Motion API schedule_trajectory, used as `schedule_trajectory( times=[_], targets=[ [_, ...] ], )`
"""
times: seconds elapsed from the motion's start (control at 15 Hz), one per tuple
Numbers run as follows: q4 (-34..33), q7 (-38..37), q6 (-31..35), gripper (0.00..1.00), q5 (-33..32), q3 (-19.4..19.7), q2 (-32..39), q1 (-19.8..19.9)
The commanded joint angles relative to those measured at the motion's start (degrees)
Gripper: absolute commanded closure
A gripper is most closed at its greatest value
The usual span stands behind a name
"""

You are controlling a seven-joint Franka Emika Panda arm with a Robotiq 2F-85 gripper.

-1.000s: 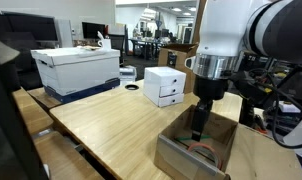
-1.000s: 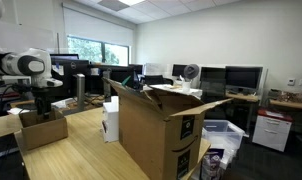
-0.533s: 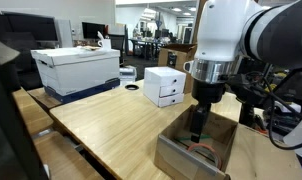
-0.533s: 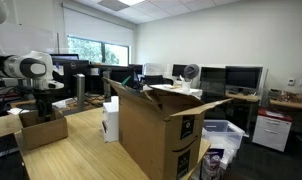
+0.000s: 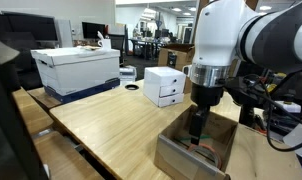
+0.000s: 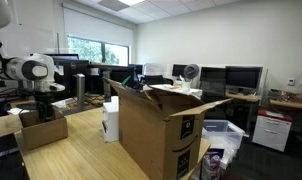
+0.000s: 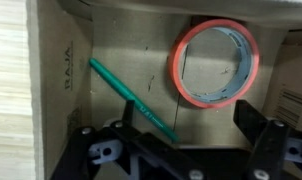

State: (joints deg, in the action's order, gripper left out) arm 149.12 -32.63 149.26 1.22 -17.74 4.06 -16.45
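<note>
Hanging down inside a small cardboard box (image 5: 177,152), the gripper (image 7: 181,150) had its jaws spread wide and released, with nothing between them. A green pen (image 7: 131,97) lay flat on the box floor, slanted across the jaws' line: its near end reached into the gap between the two fingers (image 7: 93,150), and its far end pointed away toward the box wall (image 7: 59,70) printed with letters. A roll of tape (image 7: 216,63), red outside and blue inside, lay flat further ahead of the jaws, nearer the finger at the right of the wrist view and apart from the pen. Neither finger touched the pen or the tape. In both exterior views the gripper (image 5: 198,133) (image 6: 41,108) stood upright within the box (image 6: 43,131), which sat on a wooden table (image 5: 109,125). Well beyond the jaws, a white drawer unit (image 5: 164,86) stood on that table.
</note>
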Motion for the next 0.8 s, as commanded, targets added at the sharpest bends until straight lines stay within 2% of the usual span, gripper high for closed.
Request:
schedule_trajectory(
  times=[0.0,0.73],
  targets=[
    [-0.28,-1.06,1.38,0.0,-1.38,0.97,1.26,-1.15],
    [-1.0,-0.66,1.39,0.0,-1.13,1.31,2.73,-2.88]
  ],
)
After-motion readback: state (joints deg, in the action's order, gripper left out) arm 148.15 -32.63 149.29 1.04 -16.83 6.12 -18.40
